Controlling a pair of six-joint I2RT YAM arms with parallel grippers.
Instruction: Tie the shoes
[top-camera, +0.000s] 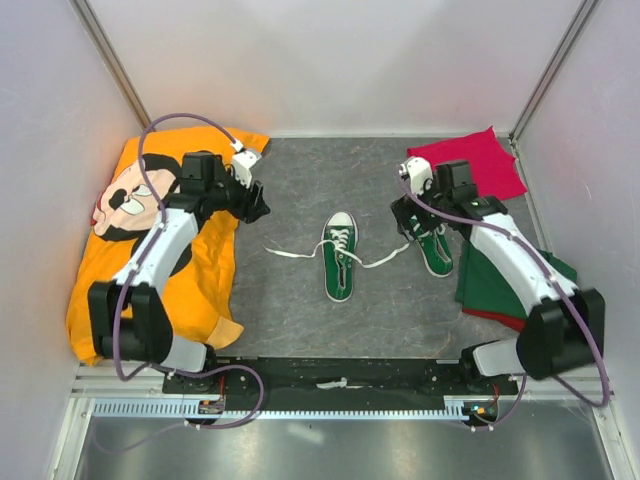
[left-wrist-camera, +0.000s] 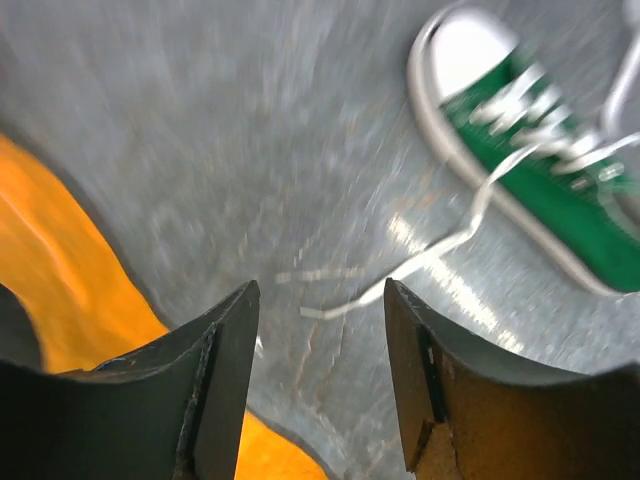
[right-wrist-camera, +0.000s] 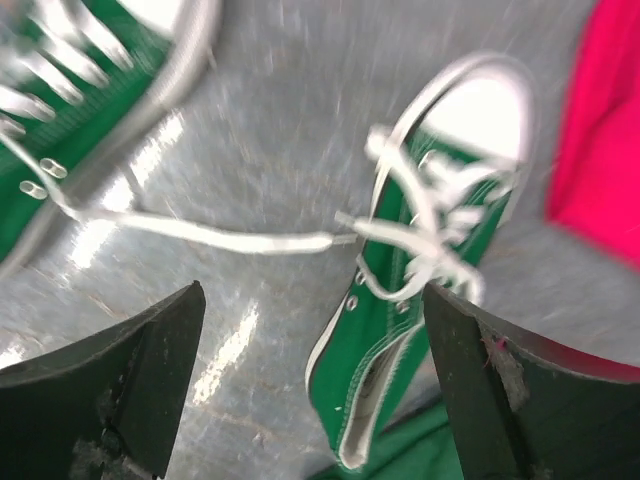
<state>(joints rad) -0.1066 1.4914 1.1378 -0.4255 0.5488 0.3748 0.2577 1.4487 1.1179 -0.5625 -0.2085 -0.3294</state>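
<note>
Two small green sneakers lie on the grey mat. The middle shoe (top-camera: 340, 258) has untied white laces spread out left (top-camera: 285, 253) and right. The second shoe (top-camera: 433, 246) lies to its right, its laces in a loose tangle. My left gripper (top-camera: 256, 205) is open and empty, hovering left of the middle shoe. In the left wrist view (left-wrist-camera: 320, 290) the left lace end (left-wrist-camera: 330, 310) lies just beyond the fingertips, the shoe (left-wrist-camera: 540, 160) at the upper right. My right gripper (top-camera: 410, 216) is open and empty over the second shoe (right-wrist-camera: 420, 300). The middle shoe's right lace (right-wrist-camera: 200, 236) runs across the right wrist view (right-wrist-camera: 312, 290).
An orange Mickey Mouse shirt (top-camera: 130, 240) covers the left of the table under my left arm. A red cloth (top-camera: 470, 165) lies at the back right. A folded green cloth (top-camera: 500, 280) lies under my right arm. Walls enclose the left, back and right.
</note>
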